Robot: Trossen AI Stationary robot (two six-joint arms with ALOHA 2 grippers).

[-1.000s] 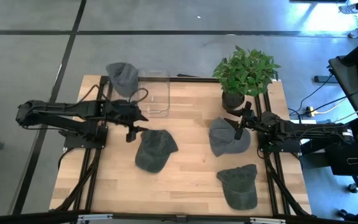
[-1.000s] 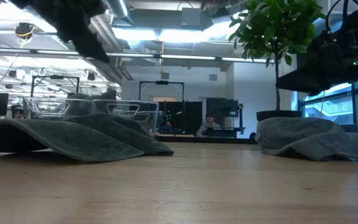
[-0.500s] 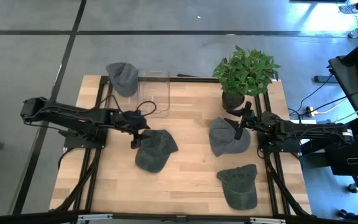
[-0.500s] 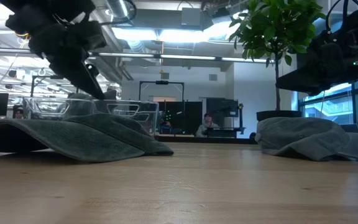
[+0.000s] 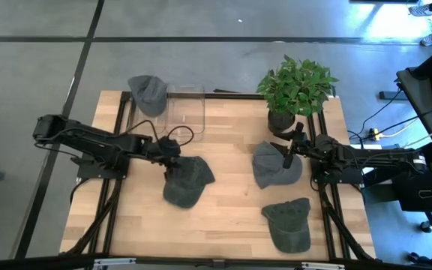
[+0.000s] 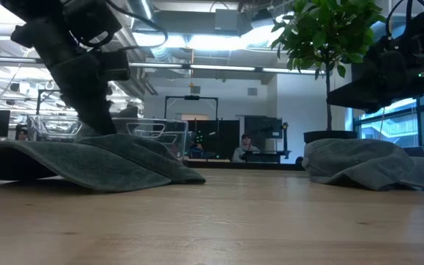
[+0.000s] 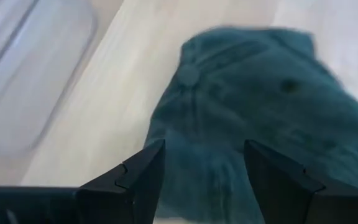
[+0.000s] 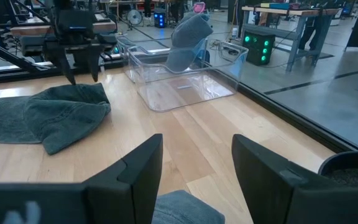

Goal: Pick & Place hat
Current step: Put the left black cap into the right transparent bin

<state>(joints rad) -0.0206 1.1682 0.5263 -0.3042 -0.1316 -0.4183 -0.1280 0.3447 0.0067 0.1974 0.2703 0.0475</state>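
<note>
A dark grey-green hat (image 5: 187,180) lies on the wooden table left of centre; it also shows in the left wrist view (image 7: 253,118) and the low view (image 6: 87,162). My left gripper (image 5: 169,160) is open and low over the hat's far-left part, one finger on either side of the crown's edge (image 7: 197,162). The right wrist view shows it from afar (image 8: 84,76). My right gripper (image 5: 286,154) is open and waits over a blue-grey hat (image 5: 274,165) at the right. A third hat (image 5: 287,223) lies near the front right. A fourth hat (image 5: 148,94) hangs on the bin's far-left rim. My left gripper comes at the hat from above with its fingers (image 8: 73,76) pointing down at the crown's far-left edge (image 8: 82,90). I cannot tell whether the fingertips touch the cloth. The hat lies flat on the table.
A clear plastic bin (image 5: 187,112) stands at the far side, left of centre. A potted plant (image 5: 295,88) stands at the far right, close behind my right gripper. Bare wood shows in the table's middle (image 5: 235,187) and at the near left.
My left gripper has come down and a little toward the table's right and near edges, from well above the hat to just over its crown. It stays open. The hat has not moved.
</note>
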